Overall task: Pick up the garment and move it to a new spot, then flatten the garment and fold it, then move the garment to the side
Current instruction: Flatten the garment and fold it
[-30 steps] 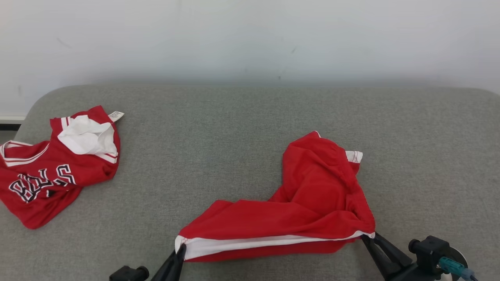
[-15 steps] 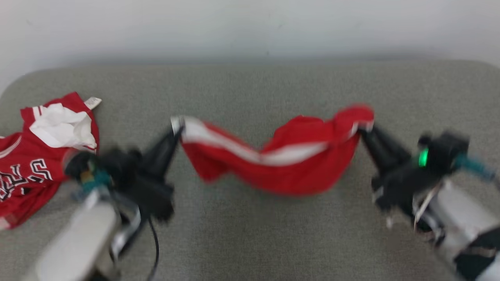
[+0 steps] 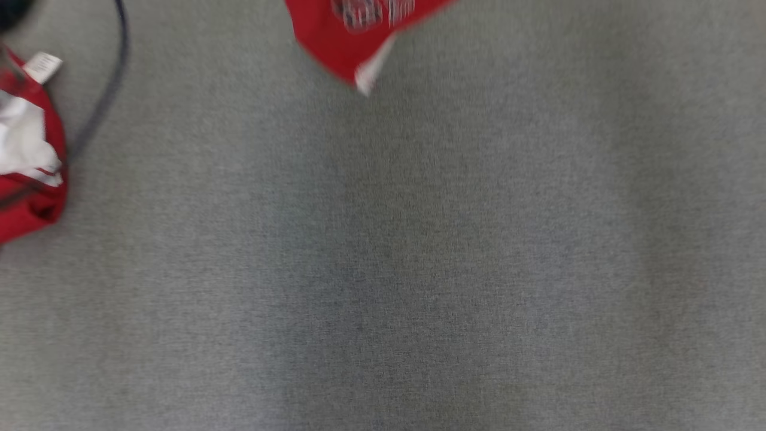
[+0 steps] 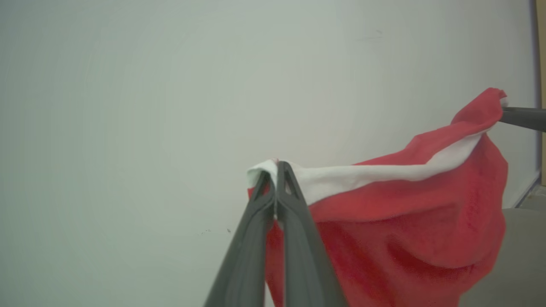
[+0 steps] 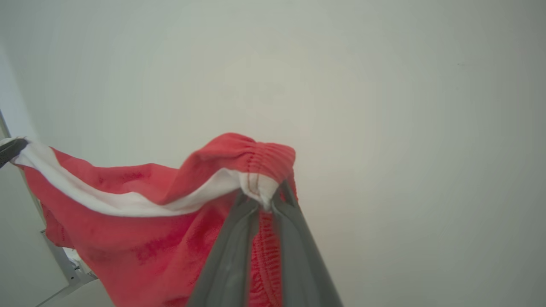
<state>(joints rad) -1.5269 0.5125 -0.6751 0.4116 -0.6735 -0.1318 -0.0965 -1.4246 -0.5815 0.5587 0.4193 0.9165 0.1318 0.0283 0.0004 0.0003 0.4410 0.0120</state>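
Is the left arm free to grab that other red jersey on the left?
Probably not: the left tool is shut on the hanging red shorts, so it has no free grip for the jersey.

Your grey fabric surface (image 3: 419,269) lies open; red jersey (image 3: 30,206) and dark cable (image 3: 112,81) crowd its left edge, red shorts (image 3: 338,39) dangle far-centre.

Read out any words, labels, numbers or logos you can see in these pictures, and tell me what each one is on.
No text here can be read.
Print on the held red garment, top of the head view: too blurred to read.
White tag on the other red garment, at the left of the head view: too small and blurred to read.
Wrist views: no lettering on the cloth.
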